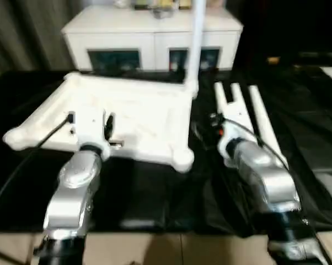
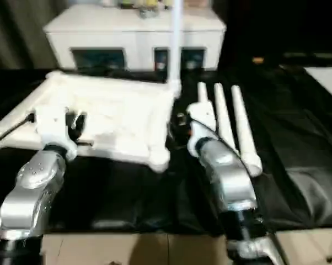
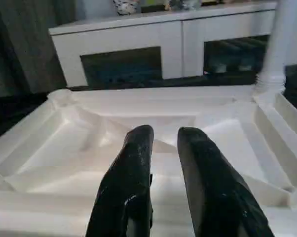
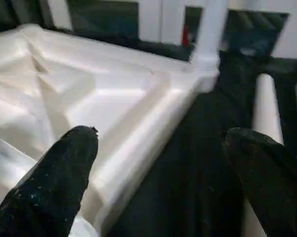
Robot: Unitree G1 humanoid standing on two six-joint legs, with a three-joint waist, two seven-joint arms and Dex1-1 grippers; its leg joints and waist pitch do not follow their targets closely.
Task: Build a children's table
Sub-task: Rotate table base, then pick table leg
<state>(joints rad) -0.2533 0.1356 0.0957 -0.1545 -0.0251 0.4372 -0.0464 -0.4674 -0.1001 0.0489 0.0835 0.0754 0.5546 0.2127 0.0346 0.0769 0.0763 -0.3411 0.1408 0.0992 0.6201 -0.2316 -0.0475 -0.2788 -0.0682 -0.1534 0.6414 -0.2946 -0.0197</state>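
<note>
Table top (image 1: 133,118) is lying upside down on the black cloth (image 1: 155,204), ribs facing up. One leg (image 1: 196,44) is already standing upright in the far corner socket nearest the loose ones; the other three sockets are looking empty. Three loose legs (image 2: 224,118) are lying side by side on the cloth just beside the top.

Left gripper (image 3: 163,148) is hovering over the near rim of the top, its fingers (image 3: 131,182) nearly together with a narrow gap and nothing between them, so grasping nothing. The ribbed underside is lying just past the fingertips.

Right gripper (image 4: 161,148) is hanging with jaws spread wide and empty, straddling the strip of cloth between the top's edge and the loose legs: one finger (image 4: 64,173) is sitting over the top's side rail, the other finger (image 4: 267,168) is over the closest leg.

Step in hand, as I judge it: going for the second leg. Next move is calling for shifting the right gripper sideways so the closest leg is sitting between the fingers, closing on it near the thick end, then lifting and tipping it upright for an empty socket. Left is probably needing to press on the top to steady it.
</note>
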